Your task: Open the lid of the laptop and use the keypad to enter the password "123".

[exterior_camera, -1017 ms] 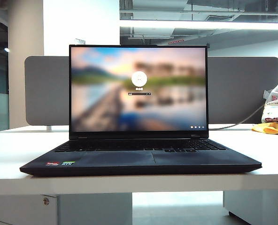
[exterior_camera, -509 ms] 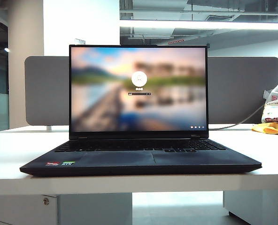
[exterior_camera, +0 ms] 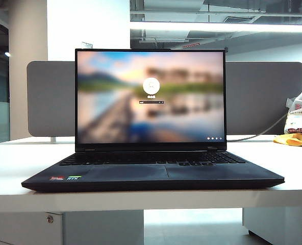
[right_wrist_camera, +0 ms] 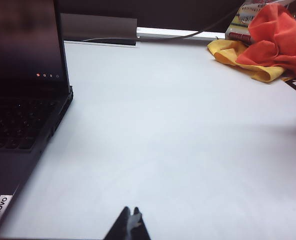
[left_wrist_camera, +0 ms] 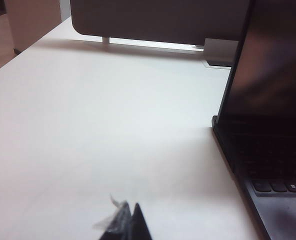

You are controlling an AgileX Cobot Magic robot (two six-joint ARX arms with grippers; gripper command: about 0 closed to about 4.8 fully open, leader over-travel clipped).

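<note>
Right, laptop (exterior_camera: 152, 153) sits centred at the near edge of the white desk (exterior_camera: 18, 153), lid (exterior_camera: 150, 97) already upright, login screen lit. Keypad (exterior_camera: 151, 159) exposed, nothing on it. Left gripper (left_wrist_camera: 128, 222) is held well above desk height on the laptop's left side, fingertips pinched together, empty. Right gripper (right_wrist_camera: 130, 225) mirrors it on the right side, also closed on nothing. Lid is a thin stiff panel on a firm hinge; no need to grab it. Keys are small, light-travel, closely packed: I'd press with one closed tip, straight down, gently. Glossy screen is fragile, keep clear.
</note>
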